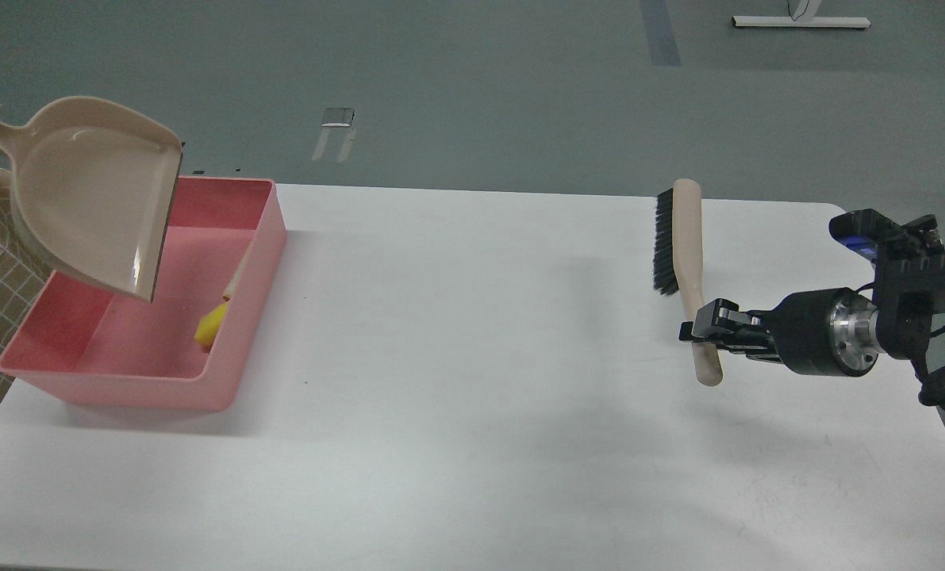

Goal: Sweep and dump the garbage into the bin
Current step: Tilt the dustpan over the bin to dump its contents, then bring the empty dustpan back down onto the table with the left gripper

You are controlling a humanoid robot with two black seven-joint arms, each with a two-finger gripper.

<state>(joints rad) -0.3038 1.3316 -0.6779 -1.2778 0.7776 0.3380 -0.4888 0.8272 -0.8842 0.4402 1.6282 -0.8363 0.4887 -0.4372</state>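
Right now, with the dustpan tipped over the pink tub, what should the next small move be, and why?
Probably bring the dustpan back level and away from the bin: it looks empty, and the yellow sponge and bread slice already lie inside. The right gripper holds the brush.

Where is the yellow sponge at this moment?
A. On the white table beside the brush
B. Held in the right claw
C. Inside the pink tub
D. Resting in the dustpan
C: the yellow sponge lies inside the pink tub, against its right wall, below the tilted dustpan.
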